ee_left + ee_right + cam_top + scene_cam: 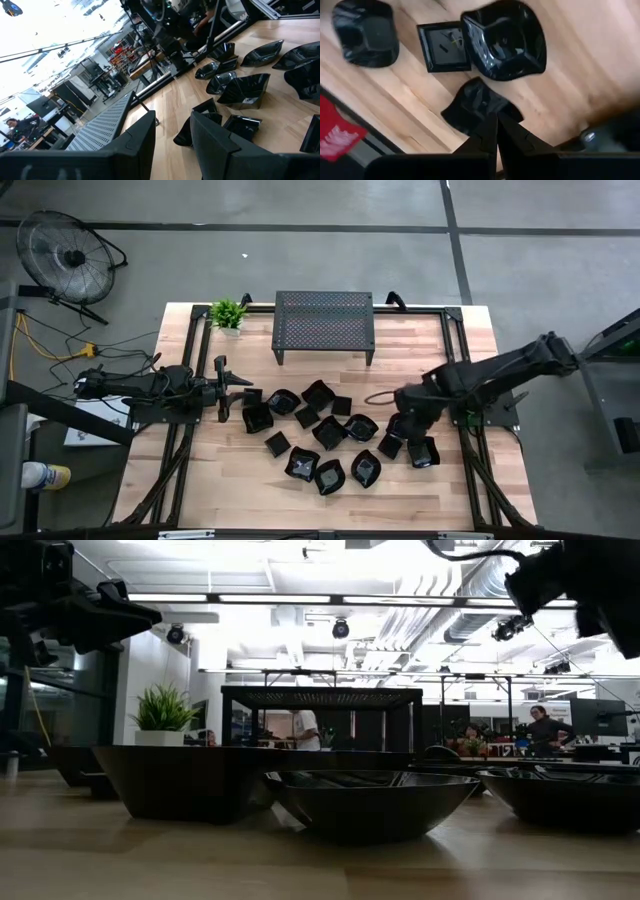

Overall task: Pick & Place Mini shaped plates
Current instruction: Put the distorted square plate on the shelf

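Pale wood tabletop (200, 470), mini shaped plates (330, 435) scattered across its middle: my right gripper (496, 131) hangs pointing down over the cluster's three-o'clock edge, fingers pressed together and empty, a small dish (476, 106) directly beneath the tips. My left gripper (222, 388), half open and empty, waits level at nine o'clock.

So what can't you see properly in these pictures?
- High view: how many mini plates there are; they overlap.
- Right wrist view: whether the shut right gripper pinches the plate at its tips.
- Low view: plates farther back, hidden behind the nearest ones.
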